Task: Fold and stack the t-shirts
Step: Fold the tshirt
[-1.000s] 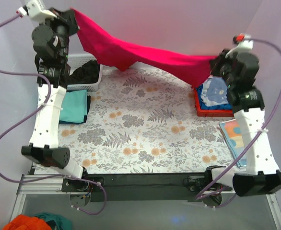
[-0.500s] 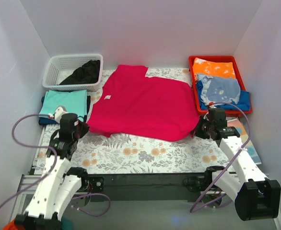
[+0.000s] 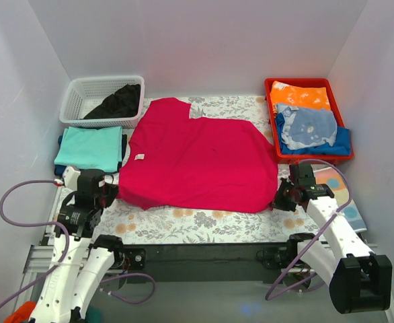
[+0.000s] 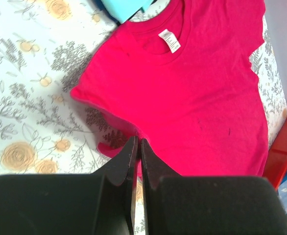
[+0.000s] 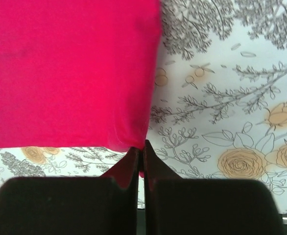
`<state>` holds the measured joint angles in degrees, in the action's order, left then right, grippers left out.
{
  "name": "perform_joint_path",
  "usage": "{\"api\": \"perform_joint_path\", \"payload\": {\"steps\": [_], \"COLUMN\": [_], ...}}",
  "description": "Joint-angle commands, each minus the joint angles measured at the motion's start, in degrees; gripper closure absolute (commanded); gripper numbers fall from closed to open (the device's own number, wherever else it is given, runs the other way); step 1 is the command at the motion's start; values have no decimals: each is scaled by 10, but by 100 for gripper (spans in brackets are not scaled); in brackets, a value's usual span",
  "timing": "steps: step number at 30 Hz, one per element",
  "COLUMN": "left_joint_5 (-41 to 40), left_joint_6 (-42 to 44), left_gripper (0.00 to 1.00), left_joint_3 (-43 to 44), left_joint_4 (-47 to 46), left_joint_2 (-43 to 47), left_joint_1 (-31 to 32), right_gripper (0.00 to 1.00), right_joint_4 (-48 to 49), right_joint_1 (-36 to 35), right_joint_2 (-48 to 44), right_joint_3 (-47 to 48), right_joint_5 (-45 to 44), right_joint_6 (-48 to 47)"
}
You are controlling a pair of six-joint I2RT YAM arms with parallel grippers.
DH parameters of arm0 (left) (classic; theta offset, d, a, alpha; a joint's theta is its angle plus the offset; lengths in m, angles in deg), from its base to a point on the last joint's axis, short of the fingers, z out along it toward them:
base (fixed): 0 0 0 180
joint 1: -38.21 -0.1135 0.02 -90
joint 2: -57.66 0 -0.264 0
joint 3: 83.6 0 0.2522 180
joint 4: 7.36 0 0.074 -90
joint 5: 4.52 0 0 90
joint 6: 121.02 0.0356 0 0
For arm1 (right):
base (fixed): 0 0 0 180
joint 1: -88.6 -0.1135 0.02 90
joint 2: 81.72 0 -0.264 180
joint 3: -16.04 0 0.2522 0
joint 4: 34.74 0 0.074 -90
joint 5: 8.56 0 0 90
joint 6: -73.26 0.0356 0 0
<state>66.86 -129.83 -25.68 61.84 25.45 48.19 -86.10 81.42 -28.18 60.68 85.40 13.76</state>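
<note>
The crimson-red t-shirt [image 3: 200,161] lies spread flat on the floral table, collar and white label at the left. My left gripper [image 3: 111,192] is shut on the shirt's near left corner; in the left wrist view [image 4: 138,144] red cloth [image 4: 192,93] sits pinched between the jaws. My right gripper [image 3: 282,199] is shut on the near right corner, shown in the right wrist view [image 5: 142,147] with the shirt [image 5: 70,68] above it. A folded teal t-shirt [image 3: 91,149] lies at the left on a dark blue one. A black t-shirt [image 3: 118,101] lies in the white basket.
A white basket [image 3: 83,101] stands at the back left. A red tray [image 3: 282,87] with orange and blue printed garments stands at the back right. A colourful flat book [image 3: 345,202] lies under the right arm. Walls close in on three sides.
The red shirt was held high and stretched between both grippers; it has come down onto the table and been drawn toward the near edge, lying flatter now. Both grippers still hold its corners.
</note>
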Motion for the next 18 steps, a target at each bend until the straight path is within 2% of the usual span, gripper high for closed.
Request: {"api": "perform_joint_path", "payload": {"steps": [1,11,18], "left_joint_5": [-19,-90,-127], "left_joint_6": [-51,-161,-153], "left_gripper": [100,100,100], "left_joint_3": [28,105,162], "left_joint_4": [77,230,243], "left_joint_2": [10,22,15], "left_joint_1": [2,2,0], "right_gripper": [99,99,99], "right_joint_4": [-39,-121,-129], "right_joint_1": [1,1,1], "right_joint_2": [-39,-48,-18], "right_joint_3": [-23,-18,-13], "right_joint_5": [-11,-14,-20], "right_joint_6": [27,95,104]}}
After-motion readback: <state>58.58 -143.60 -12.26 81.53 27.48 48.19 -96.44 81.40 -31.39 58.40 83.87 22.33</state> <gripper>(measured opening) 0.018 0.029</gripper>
